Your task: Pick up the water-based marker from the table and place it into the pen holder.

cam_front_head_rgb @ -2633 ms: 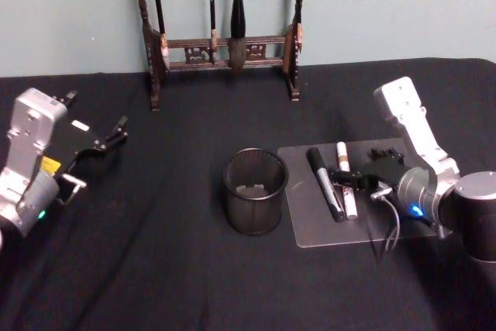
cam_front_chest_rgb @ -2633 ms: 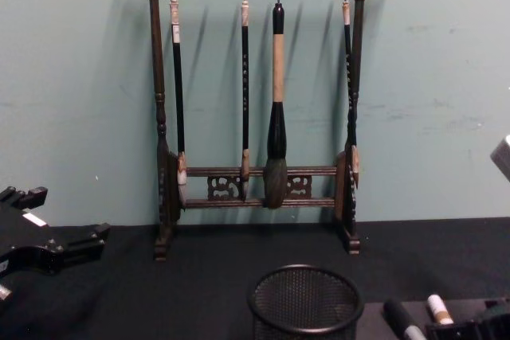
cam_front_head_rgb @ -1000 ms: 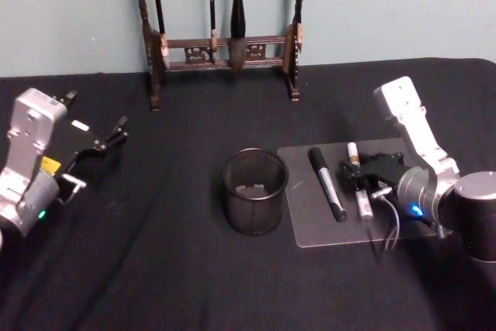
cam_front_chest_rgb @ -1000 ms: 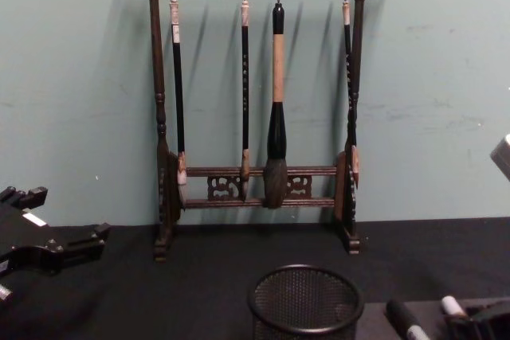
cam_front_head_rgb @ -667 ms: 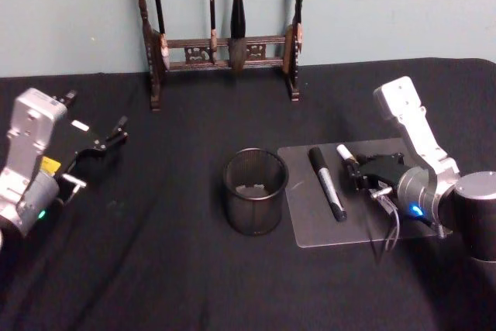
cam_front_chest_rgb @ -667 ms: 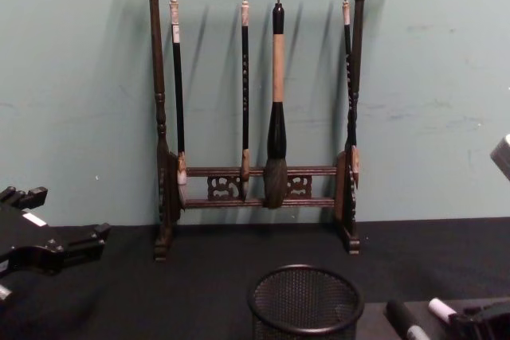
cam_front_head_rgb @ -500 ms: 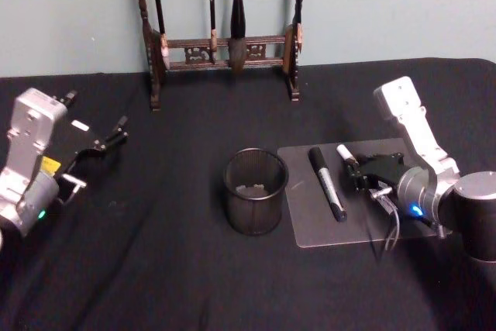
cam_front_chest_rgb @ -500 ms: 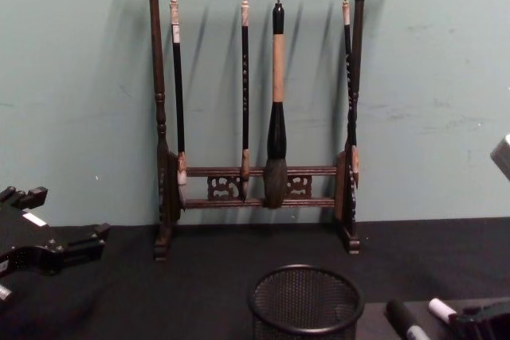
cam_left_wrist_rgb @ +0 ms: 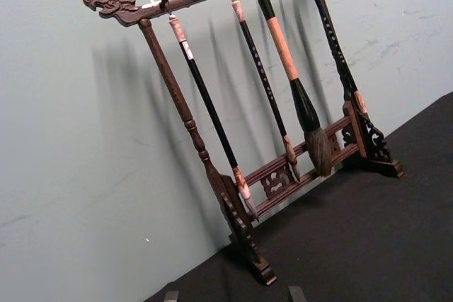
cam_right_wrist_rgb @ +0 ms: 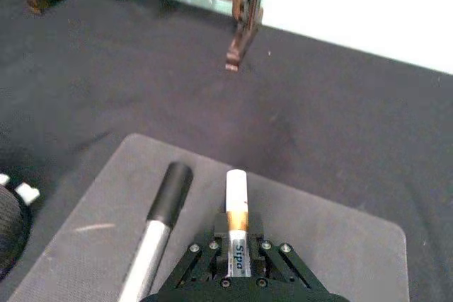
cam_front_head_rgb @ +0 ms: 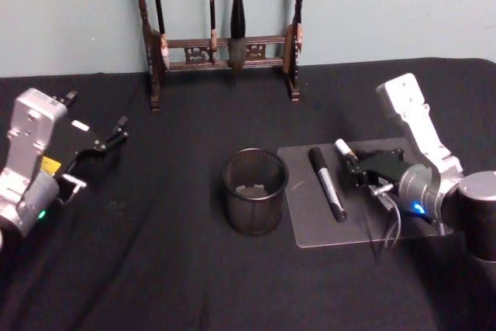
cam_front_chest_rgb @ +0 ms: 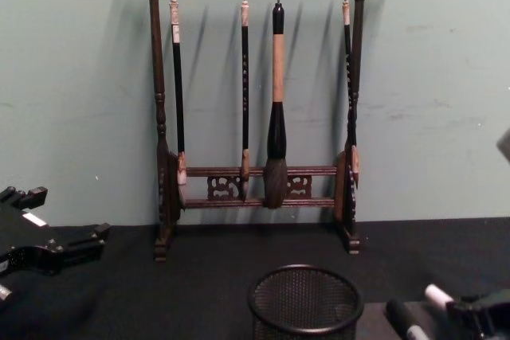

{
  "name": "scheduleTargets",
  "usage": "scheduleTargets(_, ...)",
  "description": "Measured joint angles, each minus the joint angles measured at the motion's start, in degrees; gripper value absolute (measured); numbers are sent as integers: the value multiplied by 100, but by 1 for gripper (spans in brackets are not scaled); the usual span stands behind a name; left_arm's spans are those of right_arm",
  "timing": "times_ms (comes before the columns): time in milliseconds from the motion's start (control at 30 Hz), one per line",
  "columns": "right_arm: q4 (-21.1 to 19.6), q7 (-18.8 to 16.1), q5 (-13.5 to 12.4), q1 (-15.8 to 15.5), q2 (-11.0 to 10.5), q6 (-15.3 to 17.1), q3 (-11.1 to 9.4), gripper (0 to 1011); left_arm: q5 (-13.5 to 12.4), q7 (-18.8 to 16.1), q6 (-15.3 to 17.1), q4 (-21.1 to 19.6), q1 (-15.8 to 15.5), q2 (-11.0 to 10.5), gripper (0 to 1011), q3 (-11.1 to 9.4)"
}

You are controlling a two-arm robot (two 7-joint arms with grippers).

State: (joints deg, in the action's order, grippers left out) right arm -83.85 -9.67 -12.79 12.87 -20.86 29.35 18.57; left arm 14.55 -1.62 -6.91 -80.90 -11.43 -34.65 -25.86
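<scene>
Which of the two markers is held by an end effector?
The white-capped marker with the orange band, clamped in the right end effector; the black-capped marker lies loose on the grey mat.

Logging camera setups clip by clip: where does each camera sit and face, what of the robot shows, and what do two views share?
Head: high, looking down on the table; left claw open, right claw shut on the white marker.
Chest: low, facing the brush rack; left claw at left, right claw lower right.
Left wrist: on the left arm, facing the brush rack; open claw fingertips.
Right wrist: looks along the right claw onto the grey mat.
Shared: head and chest both show the pen holder.
</scene>
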Motion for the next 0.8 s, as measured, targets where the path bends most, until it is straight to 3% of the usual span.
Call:
scheduleTargets(300,-271,-182,-31,-169,41,-499,-270,165,0,0,0,0,0,0,1001,0)
scheduleTargets(500,-466,-417,-115,-369,89,-1363,-489,165,0,0,0,0,0,0,1001,0)
scheduleTargets(533,-494,-515,-156,-416,96,-1646,-529,165,0,0,0,0,0,0,1001,0)
scheduleTargets(700,-533,-916,-393,-515,118,-2581,-604,165,0,0,0,0,0,0,1001,0)
scheduleTargets(800,-526,-1100,-514,-517,127,-2903,-598,165,0,0,0,0,0,0,1001,0)
